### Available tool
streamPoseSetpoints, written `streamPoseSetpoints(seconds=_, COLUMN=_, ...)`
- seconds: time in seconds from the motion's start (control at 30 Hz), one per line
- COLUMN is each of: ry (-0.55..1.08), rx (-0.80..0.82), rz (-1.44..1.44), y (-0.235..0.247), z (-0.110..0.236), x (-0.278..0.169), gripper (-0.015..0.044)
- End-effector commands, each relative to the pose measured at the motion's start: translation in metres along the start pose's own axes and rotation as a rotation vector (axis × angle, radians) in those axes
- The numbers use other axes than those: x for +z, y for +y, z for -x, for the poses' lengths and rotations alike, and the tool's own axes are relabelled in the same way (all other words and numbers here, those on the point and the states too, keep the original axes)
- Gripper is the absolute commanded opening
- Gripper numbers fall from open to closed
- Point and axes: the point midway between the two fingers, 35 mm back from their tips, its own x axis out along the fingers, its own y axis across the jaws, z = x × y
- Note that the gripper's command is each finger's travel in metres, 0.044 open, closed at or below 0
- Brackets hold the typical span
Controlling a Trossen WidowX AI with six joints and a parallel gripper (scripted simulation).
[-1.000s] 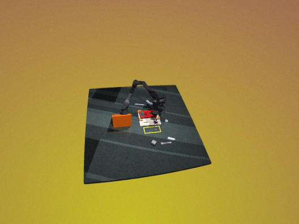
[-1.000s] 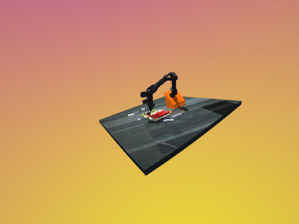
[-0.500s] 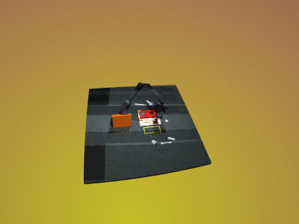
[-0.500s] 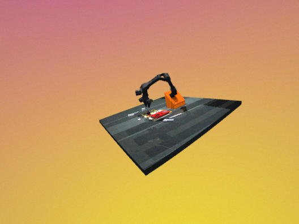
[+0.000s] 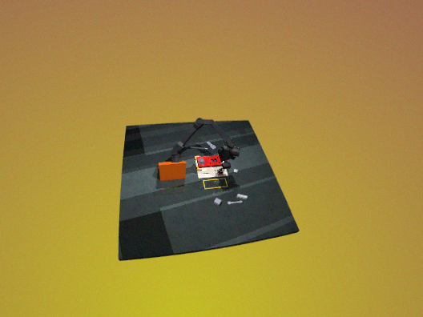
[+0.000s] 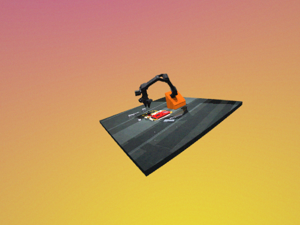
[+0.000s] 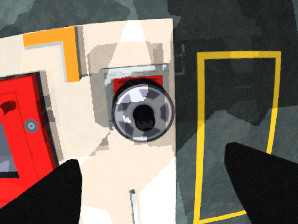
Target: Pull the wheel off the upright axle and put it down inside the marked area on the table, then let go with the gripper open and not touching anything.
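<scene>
The table (image 5: 208,228) is a dark grey-green slab with lighter diagonal bands and darker rectangular patches at its far-left and near-left corners. No walls, windows or furniture are visible. The surround is a smooth gradient: brown to yellow in the top view, pink to yellow in the exterior view.

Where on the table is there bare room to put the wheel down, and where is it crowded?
Bare: inside the yellow outline, beside the beige board. Also the dark strip between outline and board edge. Crowded: the board, with the wheel on its axle, the red block and orange corner marks. The open pincer hovers above, holding nothing.
</scene>
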Motion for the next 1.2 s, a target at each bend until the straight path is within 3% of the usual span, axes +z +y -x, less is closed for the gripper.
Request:
streamPoseSetpoints(seconds=0.0, ry=0.005, rx=0.005, rz=0.005, y=0.000, z=-0.018, x=0.001, gripper=0.0300)
streamPoseSetpoints(seconds=0.2, ry=0.005, rx=0.008, rz=0.005, y=0.000, z=-0.067, x=-0.001, gripper=0.0300)
streamPoseSetpoints(seconds=0.53, ry=0.006, rx=0.009, rz=0.005, y=0.000, z=-0.073, x=-0.002, gripper=0.0300)
streamPoseSetpoints(seconds=0.67, ry=0.003, rx=0.004, rz=0.013, y=-0.001, z=-0.069, x=-0.001, gripper=0.0195)
streamPoseSetpoints(seconds=0.93, ry=0.003, rx=0.004, rz=0.013, y=-0.001, z=-0.069, x=-0.001, gripper=0.0142)
streamPoseSetpoints(seconds=1.1, ry=0.004, rx=0.004, rz=0.013, y=-0.001, z=-0.068, x=-0.001, gripper=0.0010)
streamPoseSetpoints(seconds=1.17, ry=0.004, rx=0.004, rz=0.012, y=-0.001, z=-0.068, x=-0.001, gripper=0.0000)
